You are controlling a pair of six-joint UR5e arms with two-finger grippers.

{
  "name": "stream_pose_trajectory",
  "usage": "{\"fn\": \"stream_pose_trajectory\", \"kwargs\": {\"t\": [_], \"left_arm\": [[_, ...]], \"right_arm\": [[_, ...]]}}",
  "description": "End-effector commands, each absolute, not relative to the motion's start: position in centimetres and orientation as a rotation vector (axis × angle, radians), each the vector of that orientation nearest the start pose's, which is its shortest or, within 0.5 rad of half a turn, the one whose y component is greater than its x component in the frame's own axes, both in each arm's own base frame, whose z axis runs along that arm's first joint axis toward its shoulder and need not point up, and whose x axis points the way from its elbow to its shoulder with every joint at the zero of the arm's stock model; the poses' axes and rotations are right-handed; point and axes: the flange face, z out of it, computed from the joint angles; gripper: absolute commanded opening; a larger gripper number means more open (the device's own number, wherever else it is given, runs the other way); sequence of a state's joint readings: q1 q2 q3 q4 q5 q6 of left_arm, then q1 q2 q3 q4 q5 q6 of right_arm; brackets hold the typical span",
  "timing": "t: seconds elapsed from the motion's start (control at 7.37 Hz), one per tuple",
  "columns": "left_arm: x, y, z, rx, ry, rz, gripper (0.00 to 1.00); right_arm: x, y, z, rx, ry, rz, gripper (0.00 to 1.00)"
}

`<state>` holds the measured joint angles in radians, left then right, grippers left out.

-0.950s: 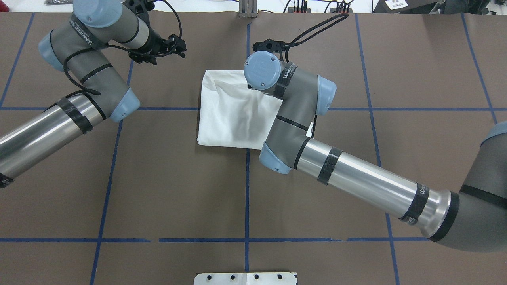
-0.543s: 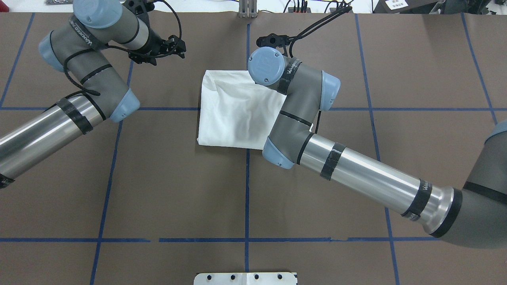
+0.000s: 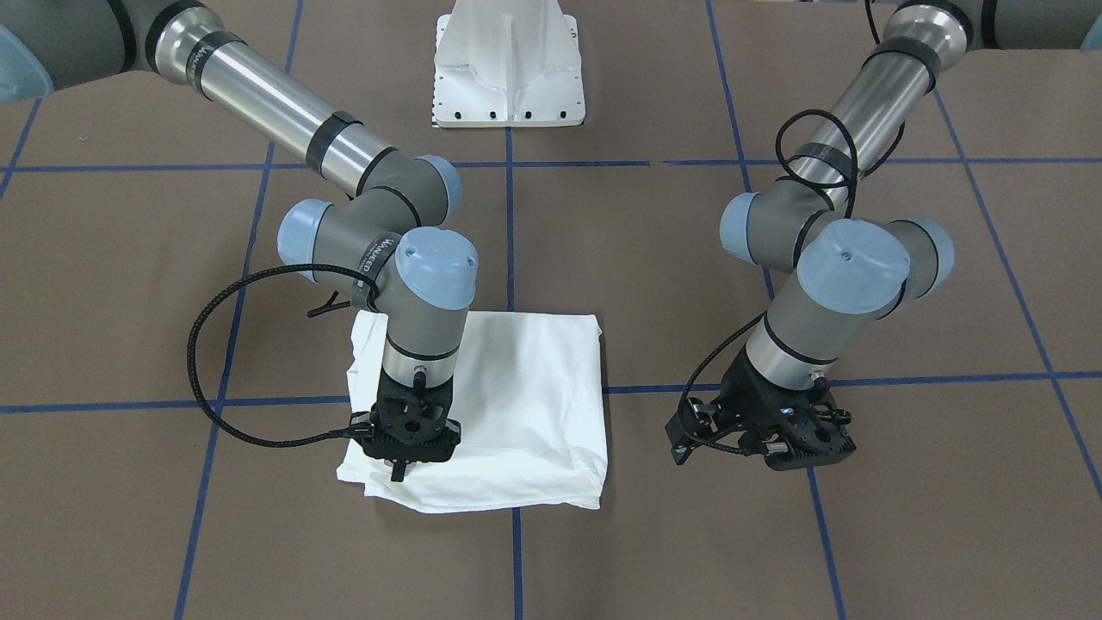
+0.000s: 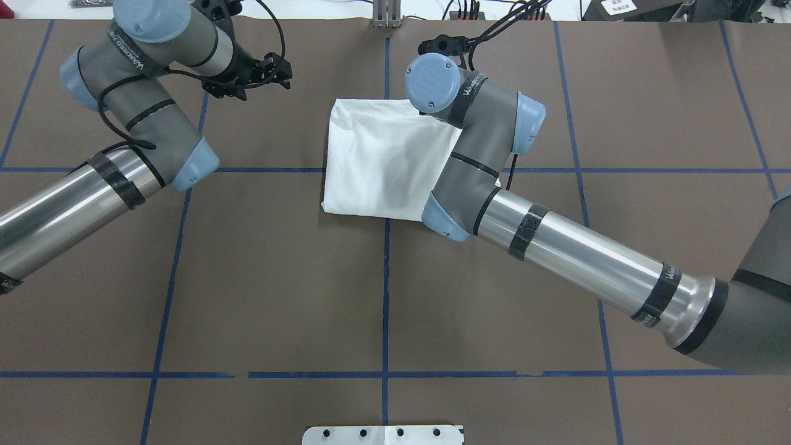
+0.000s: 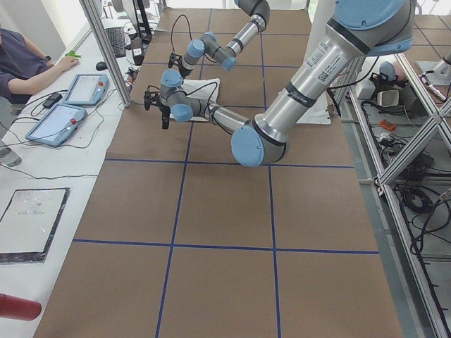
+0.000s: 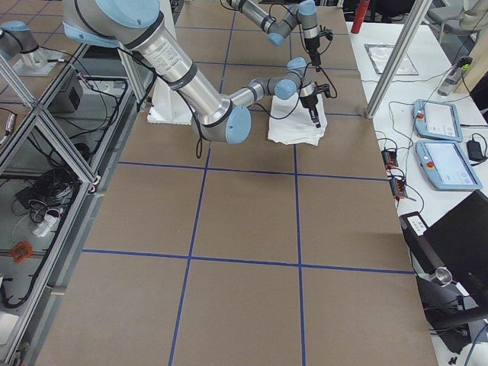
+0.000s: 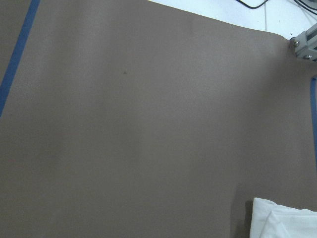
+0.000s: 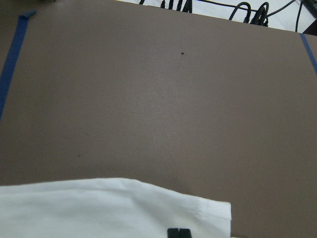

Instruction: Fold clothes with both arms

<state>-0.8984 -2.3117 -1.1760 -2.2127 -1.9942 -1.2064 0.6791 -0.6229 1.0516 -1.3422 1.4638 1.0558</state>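
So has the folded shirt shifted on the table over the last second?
Yes. In the overhead view the shirt slid rightward and farther from the robot, judged against the blue tape line.

room: table (image 4: 296, 136) between left arm (image 4: 142, 123) and shirt (image 4: 383, 154) | obstacle: right arm (image 4: 575, 259) over shirt

One white T-shirt (image 4: 383, 161); two arms (image 4: 575, 259); one pedestal base (image 3: 510, 69); two tablets (image 5: 86, 88); one person (image 5: 25, 60).
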Motion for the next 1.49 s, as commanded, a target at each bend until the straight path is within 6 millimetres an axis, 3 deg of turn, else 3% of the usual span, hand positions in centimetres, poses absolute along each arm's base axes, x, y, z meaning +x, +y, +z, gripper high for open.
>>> {"fn": "stream_pose_trajectory", "kwargs": {"t": [0.0, 0.14, 0.41, 0.54, 0.68, 0.81, 1.09, 1.22, 1.36], "left_arm": [[41.3, -66.6, 31.1, 0.267, 1.023, -0.265, 1.00], [41.2, -65.9, 31.8, 0.250, 1.026, -0.248, 1.00], [40.0, -64.6, 30.0, 0.231, 0.963, -0.135, 1.00], [37.4, -61.8, 29.4, 0.252, 0.892, -0.014, 1.00], [33.0, -59.4, 29.2, 0.284, 0.821, 0.101, 1.00], [27.9, -58.5, 28.9, 0.325, 0.762, 0.182, 1.00], [17.8, -57.5, 32.4, 0.362, 0.647, 0.293, 1.00], [11.4, -57.7, 36.0, 0.369, 0.616, 0.353, 1.00], [4.5, -56.8, 41.2, 0.351, 0.611, 0.381, 1.00]], "right_arm": [[-56.4, -64.3, 25.5, 0.452, -0.503, 0.178, 1.00], [-54.9, -65.2, 24.8, 0.385, -0.561, 0.157, 1.00], [-49.2, -68.2, 23.8, 0.252, -0.680, 0.089, 1.00], [-44.8, -69.3, 22.7, 0.185, -0.699, 0.051, 1.00], [-39.7, -69.1, 22.6, 0.148, -0.686, -0.005, 1.00], [-33.9, -68.3, 24.1, 0.149, -0.669, -0.049, 1.00], [-20.3, -65.7, 31.4, 0.161, -0.673, -0.176, 1.00], [-13.9, -63.3, 37.3, 0.156, -0.691, -0.237, 1.00], [-8.2, -60.5, 42.4, 0.160, -0.689, -0.279, 1.00]]}}
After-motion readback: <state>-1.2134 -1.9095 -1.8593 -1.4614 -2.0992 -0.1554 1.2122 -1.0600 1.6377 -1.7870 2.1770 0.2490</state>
